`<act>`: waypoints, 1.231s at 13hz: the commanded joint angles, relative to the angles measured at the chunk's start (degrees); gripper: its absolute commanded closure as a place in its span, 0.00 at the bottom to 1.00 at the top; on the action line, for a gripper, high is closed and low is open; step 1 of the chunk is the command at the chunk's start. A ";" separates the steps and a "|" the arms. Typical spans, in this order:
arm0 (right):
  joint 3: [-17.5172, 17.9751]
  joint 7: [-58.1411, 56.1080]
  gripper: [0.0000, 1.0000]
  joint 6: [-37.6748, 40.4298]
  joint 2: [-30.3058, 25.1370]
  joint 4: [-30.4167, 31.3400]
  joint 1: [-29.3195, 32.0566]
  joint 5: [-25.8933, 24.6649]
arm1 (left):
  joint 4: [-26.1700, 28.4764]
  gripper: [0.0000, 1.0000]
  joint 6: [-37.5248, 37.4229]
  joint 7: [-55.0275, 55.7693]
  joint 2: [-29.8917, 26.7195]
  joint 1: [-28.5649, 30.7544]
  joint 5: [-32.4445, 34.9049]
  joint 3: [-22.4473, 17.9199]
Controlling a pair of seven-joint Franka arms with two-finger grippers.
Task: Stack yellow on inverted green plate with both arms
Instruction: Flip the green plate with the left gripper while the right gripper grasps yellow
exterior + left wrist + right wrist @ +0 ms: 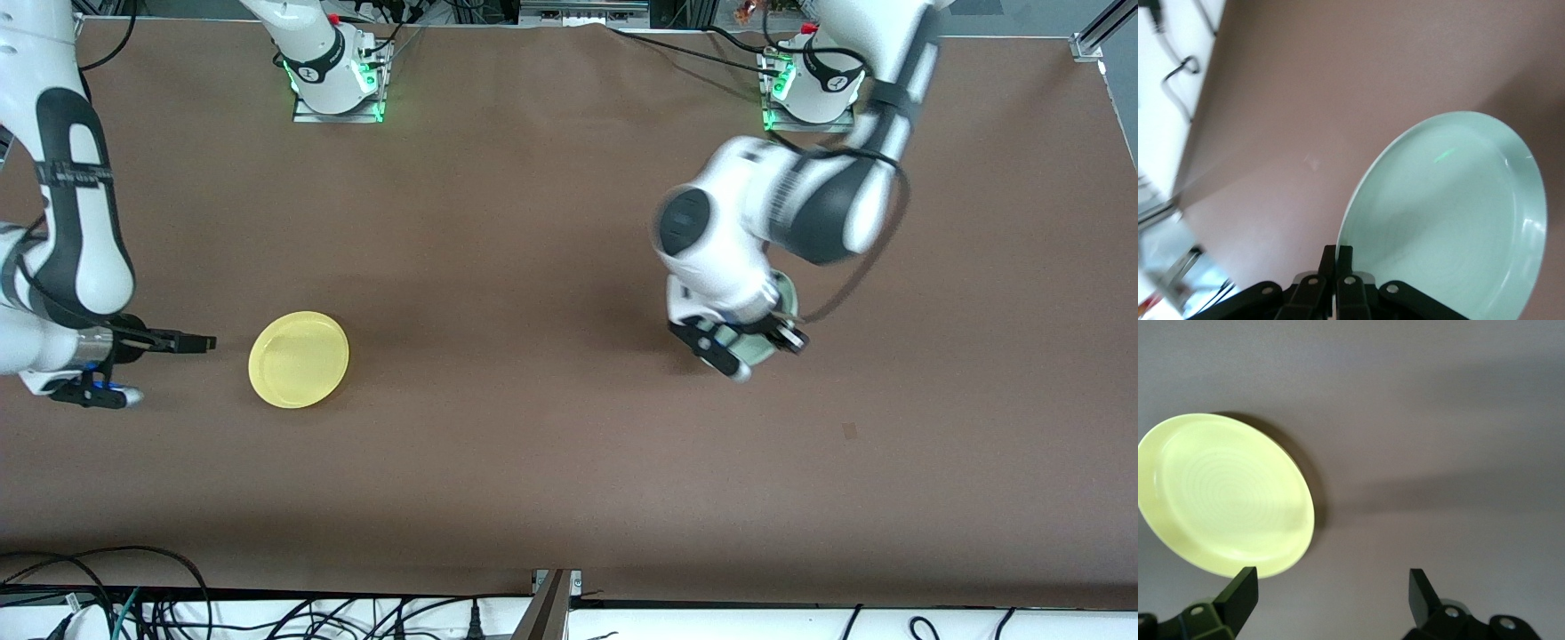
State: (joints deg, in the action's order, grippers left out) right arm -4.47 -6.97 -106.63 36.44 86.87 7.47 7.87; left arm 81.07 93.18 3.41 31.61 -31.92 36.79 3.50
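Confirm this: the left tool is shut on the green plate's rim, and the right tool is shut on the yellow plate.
Not quite. The left tool is indeed shut on the green plate's rim, but the right tool is open, and the yellow plate lies untouched on the table. The right wrist view shows its fingers spread with nothing between them.

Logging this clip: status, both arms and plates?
Left gripper shut on green plate, lifted off table. Right gripper open beside yellow plate, which lies upright on table. Nothing between them.
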 commanded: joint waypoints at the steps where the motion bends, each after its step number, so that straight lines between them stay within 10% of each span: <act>1: 0.51 -0.76 0.00 -2.78 2.56 -0.12 0.18 5.03 | -0.91 1.00 -6.07 12.73 3.54 -7.96 9.41 -1.21; 11: 0.60 -1.98 0.02 -10.70 4.95 4.54 -2.02 5.48 | -1.52 1.00 -14.68 27.93 15.13 -21.24 34.13 -2.53; 16: 0.60 -3.05 0.55 -10.62 5.31 5.06 -1.93 5.75 | -5.55 1.00 -16.01 40.97 21.99 -25.64 33.61 -2.88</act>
State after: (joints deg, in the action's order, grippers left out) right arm -3.91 -8.35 -116.45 41.79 91.07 5.27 12.25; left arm 80.27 78.87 42.68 50.31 -55.43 69.39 1.55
